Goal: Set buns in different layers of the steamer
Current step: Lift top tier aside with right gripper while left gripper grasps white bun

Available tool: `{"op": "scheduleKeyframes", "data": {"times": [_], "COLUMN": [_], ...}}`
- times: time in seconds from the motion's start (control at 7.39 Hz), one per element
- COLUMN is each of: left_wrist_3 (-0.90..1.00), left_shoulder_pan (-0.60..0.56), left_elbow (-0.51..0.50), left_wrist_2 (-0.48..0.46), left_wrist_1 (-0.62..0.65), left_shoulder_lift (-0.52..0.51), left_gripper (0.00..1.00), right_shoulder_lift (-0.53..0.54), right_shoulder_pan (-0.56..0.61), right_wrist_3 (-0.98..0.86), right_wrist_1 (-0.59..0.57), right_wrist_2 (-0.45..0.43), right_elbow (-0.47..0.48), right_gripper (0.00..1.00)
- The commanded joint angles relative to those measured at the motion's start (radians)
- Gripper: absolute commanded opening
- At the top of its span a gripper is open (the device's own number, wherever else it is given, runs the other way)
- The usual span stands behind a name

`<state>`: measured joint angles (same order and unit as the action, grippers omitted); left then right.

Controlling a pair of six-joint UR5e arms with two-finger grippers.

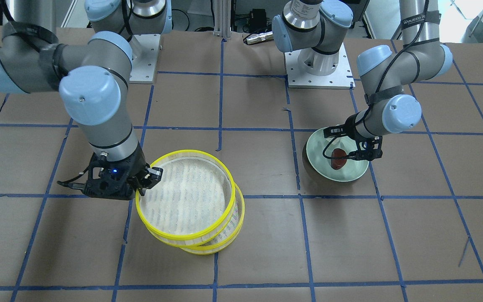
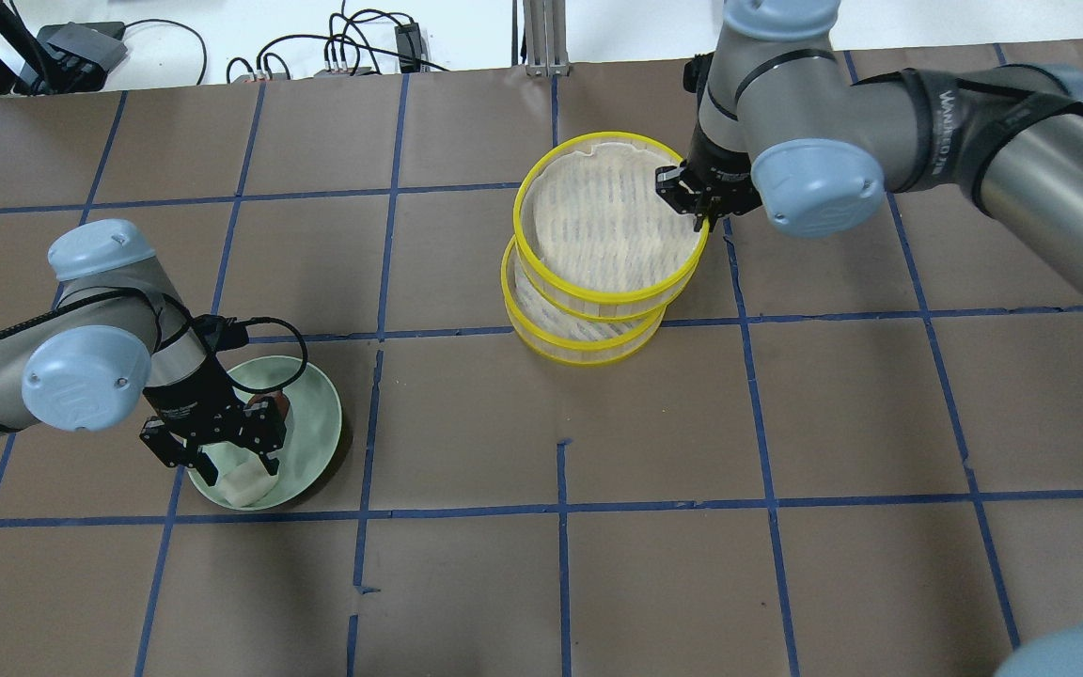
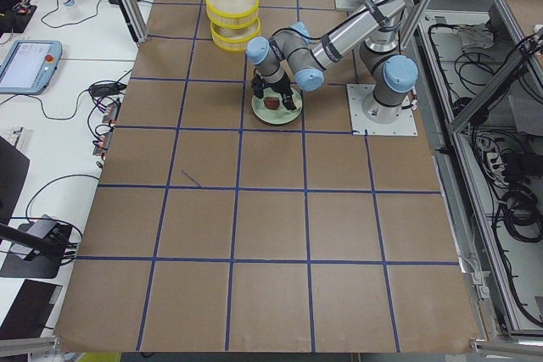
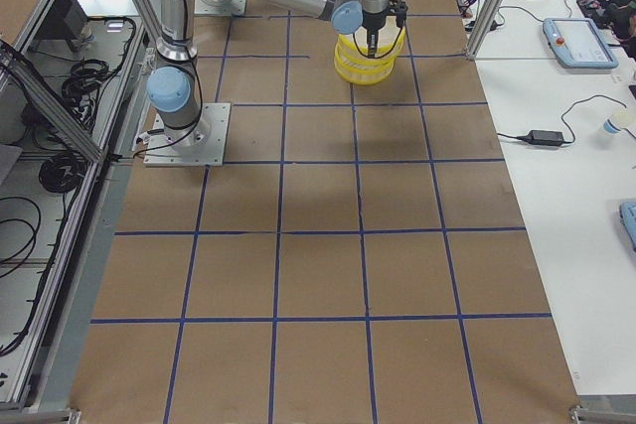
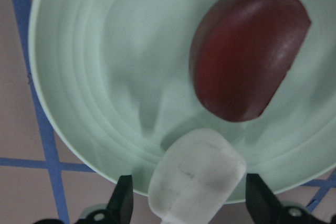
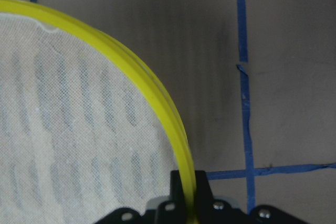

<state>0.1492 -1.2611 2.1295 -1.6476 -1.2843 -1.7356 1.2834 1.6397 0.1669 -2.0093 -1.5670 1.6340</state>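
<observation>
The left end effector (image 5: 189, 182) hangs over the pale green plate (image 5: 94, 77), fingers spread wide. The white bun (image 5: 202, 161) lies between them near the plate's edge, with a gap at each finger; nothing is gripped. This bun is blocky, pale and slightly translucent, with rounded corners. The red-brown bun (image 5: 247, 56) is oblong, smooth and glossy, with one flat-cut end; it lies further in on the plate, just beside the white bun. The right end effector (image 6: 186, 179) is closed on the yellow rim of the upper tray (image 2: 612, 296). This tray sits offset over the lower tray (image 2: 588, 348), partly overlapping it; whether the two touch cannot be determined. Both trays are round and shallow, with whitish mesh bottoms, and contain no bun. Trays and plate stand well apart on the brown surface (image 2: 786, 423).
</observation>
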Motion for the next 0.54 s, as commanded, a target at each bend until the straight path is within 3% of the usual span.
{"op": "scheduleKeyframes", "data": {"times": [0.0, 0.41], "left_wrist_3": [-0.005, -0.003], "left_shoulder_pan": [-0.004, -0.004], "left_elbow": [0.001, 0.004], "left_wrist_2": [-0.001, 0.0], "left_wrist_1": [0.0, 0.0], "left_shoulder_lift": [0.001, 0.002], "left_gripper": [0.69, 0.45], "right_shoulder_lift": [0.047, 0.045], "right_shoulder_pan": [-0.177, -0.372], "right_wrist_3": [-0.1, -0.327], "right_wrist_1": [0.087, 0.081], "right_wrist_2": [0.022, 0.002], "right_elbow": [-0.005, -0.005], "right_gripper": [0.13, 0.13]}}
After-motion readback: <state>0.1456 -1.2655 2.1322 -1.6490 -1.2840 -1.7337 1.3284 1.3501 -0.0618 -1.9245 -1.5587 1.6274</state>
